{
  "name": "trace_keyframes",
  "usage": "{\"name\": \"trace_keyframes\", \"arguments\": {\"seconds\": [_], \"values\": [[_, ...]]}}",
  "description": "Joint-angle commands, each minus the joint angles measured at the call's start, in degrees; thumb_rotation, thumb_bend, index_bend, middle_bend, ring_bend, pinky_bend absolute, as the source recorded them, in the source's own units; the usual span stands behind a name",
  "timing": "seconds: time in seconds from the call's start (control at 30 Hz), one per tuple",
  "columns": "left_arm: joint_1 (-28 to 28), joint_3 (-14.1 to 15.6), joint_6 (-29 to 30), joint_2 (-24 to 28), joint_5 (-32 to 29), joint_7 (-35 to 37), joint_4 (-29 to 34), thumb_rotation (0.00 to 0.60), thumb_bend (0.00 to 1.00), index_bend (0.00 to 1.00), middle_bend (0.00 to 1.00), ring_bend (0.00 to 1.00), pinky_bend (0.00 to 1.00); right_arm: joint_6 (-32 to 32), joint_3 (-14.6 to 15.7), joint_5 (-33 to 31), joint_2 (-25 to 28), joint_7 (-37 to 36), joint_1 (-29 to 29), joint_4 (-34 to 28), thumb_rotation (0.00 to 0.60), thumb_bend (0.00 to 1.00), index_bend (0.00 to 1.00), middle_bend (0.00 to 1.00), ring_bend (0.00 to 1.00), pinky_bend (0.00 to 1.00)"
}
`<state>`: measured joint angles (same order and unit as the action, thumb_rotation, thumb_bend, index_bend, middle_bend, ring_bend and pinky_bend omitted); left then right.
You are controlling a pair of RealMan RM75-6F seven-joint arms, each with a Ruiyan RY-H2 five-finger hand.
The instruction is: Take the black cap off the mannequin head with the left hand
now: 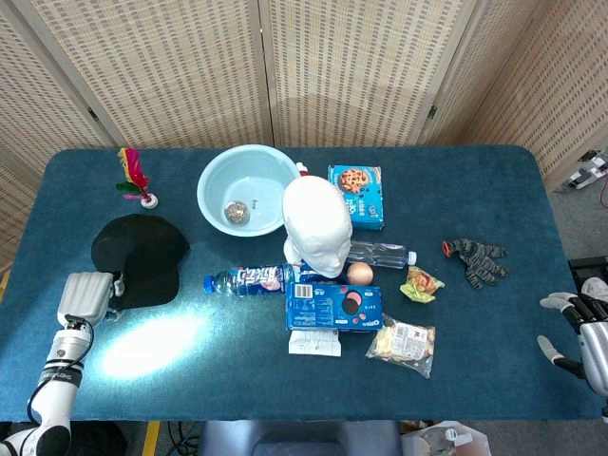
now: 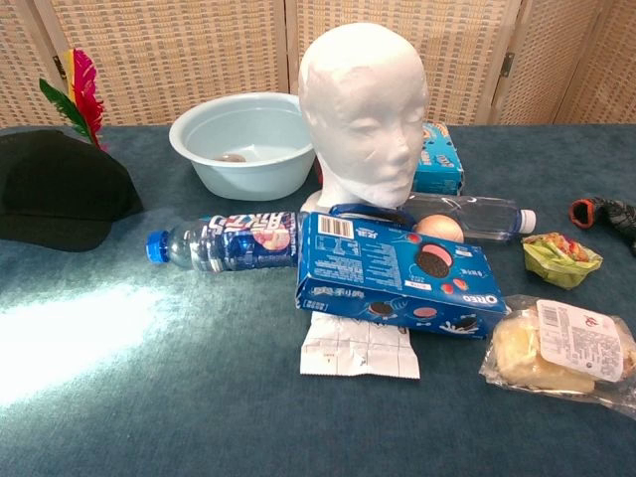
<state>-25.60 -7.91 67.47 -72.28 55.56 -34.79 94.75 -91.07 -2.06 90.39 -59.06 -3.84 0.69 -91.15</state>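
Observation:
The black cap (image 1: 138,256) lies flat on the blue table at the left, also visible at the left edge of the chest view (image 2: 55,189). The white mannequin head (image 1: 316,226) (image 2: 363,109) stands bare in the middle of the table. My left hand (image 1: 84,296) is low at the table's front left, back upward, just beside the cap's near edge, with nothing seen in its grasp. It does not show in the chest view. My right hand (image 1: 579,334) hangs off the table's right front corner, fingers spread and empty.
A light blue bowl (image 1: 247,188) sits to the left of the head, and a feather shuttlecock (image 1: 133,176) lies behind the cap. A water bottle (image 1: 245,279), an Oreo box (image 1: 334,306), a snack bag (image 1: 401,342), a cookie box (image 1: 356,195) and a glove (image 1: 477,256) crowd the middle and right.

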Motion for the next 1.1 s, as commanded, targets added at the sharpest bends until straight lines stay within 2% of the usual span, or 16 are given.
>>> {"name": "trace_keyframes", "arguments": {"seconds": [0.03, 0.17, 0.27, 0.47, 0.6, 0.7, 1.1], "values": [[0.18, 0.61, 0.07, 0.82, -1.56, -1.20, 1.56, 0.600, 0.13, 0.00, 0.37, 0.44, 0.86, -0.12, 0.03, 0.01, -0.05, -0.04, 0.09, 0.09, 0.600, 0.26, 0.37, 0.32, 0.25, 0.30], [0.20, 0.99, 0.12, 1.68, -2.53, -1.36, 3.48, 0.600, 0.11, 0.00, 0.25, 0.32, 0.72, -0.50, 0.04, 0.10, -0.07, -0.21, 0.29, 0.21, 0.600, 0.26, 0.37, 0.32, 0.25, 0.30], [0.75, 0.96, 2.01, 1.79, -1.01, -0.16, 4.11, 0.600, 0.11, 0.00, 0.20, 0.28, 0.68, -0.64, 0.06, 0.08, -0.05, -0.32, 0.41, 0.30, 0.600, 0.26, 0.37, 0.32, 0.25, 0.30], [3.21, 0.13, 7.97, 1.22, 4.63, 6.23, 3.83, 0.600, 0.11, 0.00, 0.20, 0.29, 0.67, -0.80, 0.09, 0.00, 0.29, -0.29, 0.62, 0.17, 0.600, 0.26, 0.37, 0.32, 0.25, 0.30], [5.33, 0.30, 11.19, 1.95, 7.29, 9.61, 4.76, 0.600, 0.11, 0.00, 0.20, 0.29, 0.63, -0.09, 0.38, 0.37, 0.87, 0.46, 0.35, -0.20, 0.600, 0.26, 0.37, 0.32, 0.25, 0.30], [6.73, 1.05, 12.98, 2.44, 9.09, 10.64, 5.25, 0.600, 0.11, 0.00, 0.20, 0.29, 0.59, 0.39, 0.45, 0.51, 1.30, 0.86, 0.10, -0.66, 0.600, 0.26, 0.37, 0.32, 0.25, 0.30], [13.57, 6.02, 21.92, 2.08, 20.78, 14.70, 5.76, 0.600, 0.11, 0.00, 0.20, 0.29, 0.51, 3.04, 1.83, 3.72, 1.46, -0.38, -1.88, -0.93, 0.600, 0.26, 0.37, 0.32, 0.25, 0.30]]}}
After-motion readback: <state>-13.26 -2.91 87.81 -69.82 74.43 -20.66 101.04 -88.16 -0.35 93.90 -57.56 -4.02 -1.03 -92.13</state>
